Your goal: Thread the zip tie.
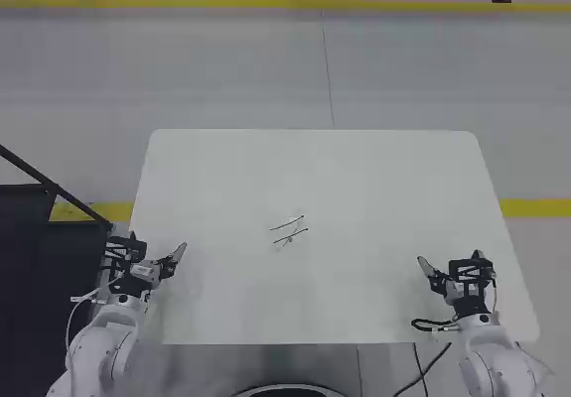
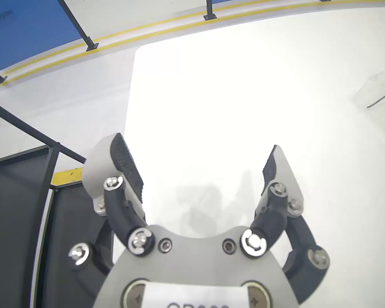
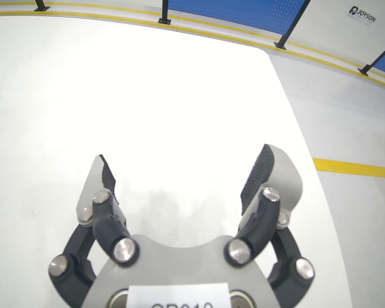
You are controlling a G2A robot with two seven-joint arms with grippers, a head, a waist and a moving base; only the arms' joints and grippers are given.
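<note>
Zip ties [image 1: 289,229], two thin dark strips, lie flat side by side near the middle of the white table [image 1: 364,169], a bit closer to its near edge. They are close together, but it is too hard to see if they touch. They are so thin that you cannot tell which end has the little lock. In the left wrist view the zip ties [image 2: 381,100] are cut off at the side, and a pale, see-through patch lies around them that is hard to make out. The table top is smooth and plain, with round corners. The left gripper [image 1: 156,250] hangs over the near left corner of the table, well apart from the zip ties. Its two fingers are spread wide with nothing between them. Seen close, the left gripper [image 2: 195,142] has shiny silver fingers, and the pads [image 2: 128,165] are black rubber with tiny ridges, joined by black bars and round screws. The right gripper [image 1: 452,263] hangs over the near right corner, also well apart from the zip ties. The right gripper [image 3: 183,151] is spread wide too and holds nothing, and its pads [image 3: 255,174] have the same black ridges. A white label on each gripper is cut off at the edge.
</note>
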